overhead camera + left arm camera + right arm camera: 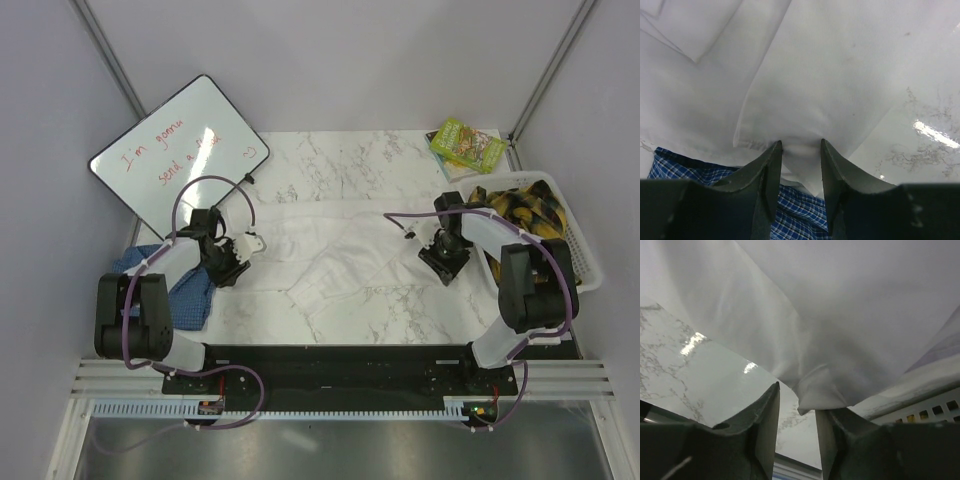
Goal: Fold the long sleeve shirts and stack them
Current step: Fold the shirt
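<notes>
The white long sleeve shirt [330,250] lies spread across the middle of the marble table. The blue checked shirt [188,292] is bunched at the table's left edge, partly under the white one. My left gripper [226,262] stands at the white shirt's left end. In the left wrist view its jaws [800,146] are apart, with a fold of white cloth [805,75] between the tips and blue check [800,210] below. My right gripper [443,258] is at the shirt's right end. There its jaws [797,400] are apart and a white corner [822,390] rests on the right finger.
A white basket [585,262] holding yellow-and-black plaid cloth [525,208] stands at the right edge, close to the right arm. A whiteboard [180,150] leans at the back left. A green book [467,143] lies at the back right corner.
</notes>
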